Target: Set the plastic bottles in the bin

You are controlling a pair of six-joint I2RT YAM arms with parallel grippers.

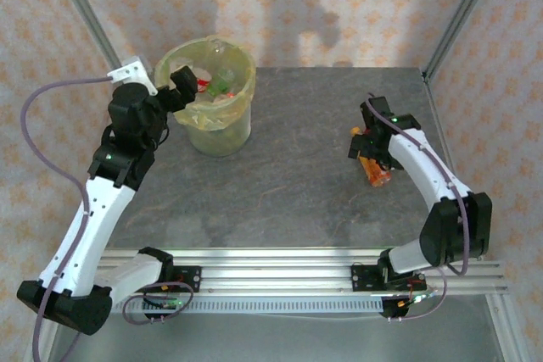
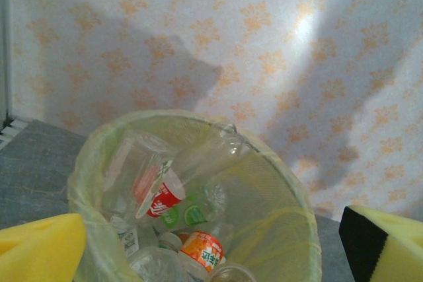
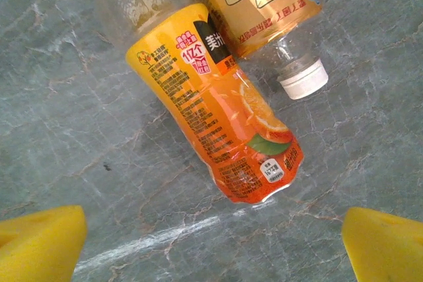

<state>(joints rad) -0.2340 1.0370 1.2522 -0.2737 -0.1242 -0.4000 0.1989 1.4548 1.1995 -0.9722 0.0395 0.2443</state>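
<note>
Open right tool (image 3: 211,246) frames an orange bottle (image 3: 218,117), top cut off; open left tool (image 2: 211,249) faces the bin (image 2: 264,209).

Pale wall (image 1: 280,6) behind and to both sides, papered with small orange floral motifs. Broad soft shadows (image 1: 153,14) across the back of it, with a brighter patch (image 2: 304,28) of light in the left wrist view. Two slanting metal posts (image 1: 85,14) rising from the far corners. Grey table (image 1: 297,184), stone-like, veined with paler streaks, reaching to the wall. Ribbed aluminium rails (image 1: 280,273) along the near edge. Plain grey surface (image 1: 297,336) below those.
</note>
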